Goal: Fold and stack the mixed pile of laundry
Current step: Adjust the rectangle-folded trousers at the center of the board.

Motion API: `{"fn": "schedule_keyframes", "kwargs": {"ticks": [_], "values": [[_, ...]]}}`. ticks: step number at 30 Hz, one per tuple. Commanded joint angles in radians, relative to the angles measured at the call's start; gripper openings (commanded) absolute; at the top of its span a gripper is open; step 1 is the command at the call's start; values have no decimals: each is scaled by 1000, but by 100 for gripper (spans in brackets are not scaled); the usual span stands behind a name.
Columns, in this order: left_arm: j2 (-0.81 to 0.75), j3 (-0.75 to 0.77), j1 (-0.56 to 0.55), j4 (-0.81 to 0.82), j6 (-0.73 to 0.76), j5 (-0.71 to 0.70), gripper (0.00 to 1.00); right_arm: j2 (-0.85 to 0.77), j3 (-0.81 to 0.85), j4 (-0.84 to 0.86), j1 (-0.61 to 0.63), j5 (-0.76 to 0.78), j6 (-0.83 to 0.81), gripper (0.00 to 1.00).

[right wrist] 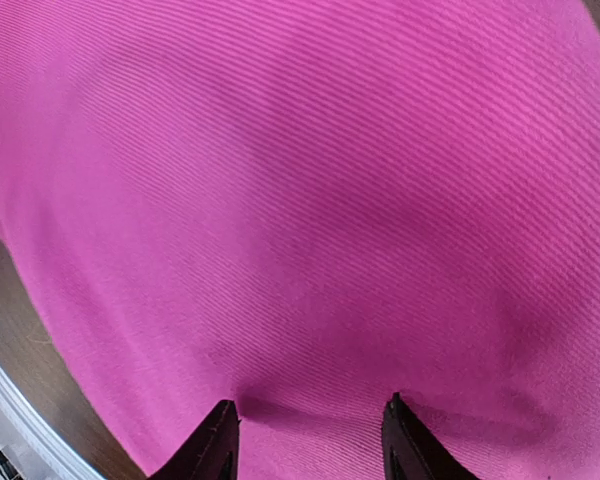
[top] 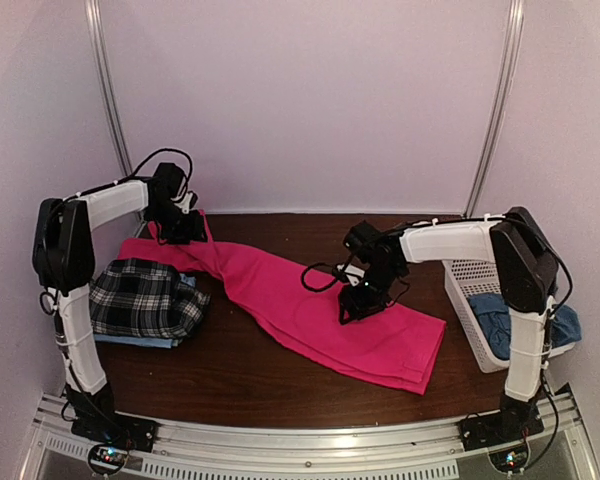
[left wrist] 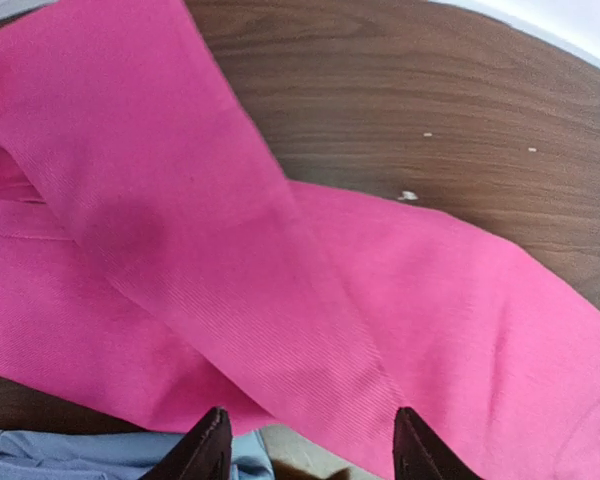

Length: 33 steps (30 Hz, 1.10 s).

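My left hand (left wrist: 310,412) hangs with its fingers spread over the far-left end of the hot-pink trousers (top: 280,290), gripping nothing. My right hand (right wrist: 310,400) is parted too, with both tips pressed into the trousers' other end. The trousers lie slantwise across the bench (top: 240,375), beside the plaid shirt (top: 145,298).

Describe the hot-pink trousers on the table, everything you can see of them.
The hot-pink trousers are soft, finely ribbed cloth, spread diagonally across the brown table from far left to near right. They are not folded neatly: at the left end one strip lies twisted over the rest. That end lies just behind the plaid shirt. The right hand, fingers parted, seems to press on the wide right part. The left hand, also parted, hangs over the left end, contact unclear.
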Motion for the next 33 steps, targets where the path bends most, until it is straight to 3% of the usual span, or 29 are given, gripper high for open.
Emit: {"fn": "schedule_keyframes", "kwargs": {"ticks": [1,7,11,17,22,27,33], "values": [[115,76,17,-7,-49,-88,56,25,24,-29,-21,71,9,49],[286,193,50,3,-88,-75,49,24,-79,-54,-77,145,33,47],[418,354,49,-1,-83,21,43,15,-135,-77,-120,197,37,47],[476,538,52,57,-69,84,48,3,-131,-104,-166,221,29,47],[336,483,86,-1,-60,-9,53,-51,-7,-90,-114,135,-2,47],[146,278,190,13,-133,-34,56,-51,144,-74,-27,56,-36,47],[158,255,303,-53,-178,-34,56,16,247,-41,41,-1,-75,48]]}}
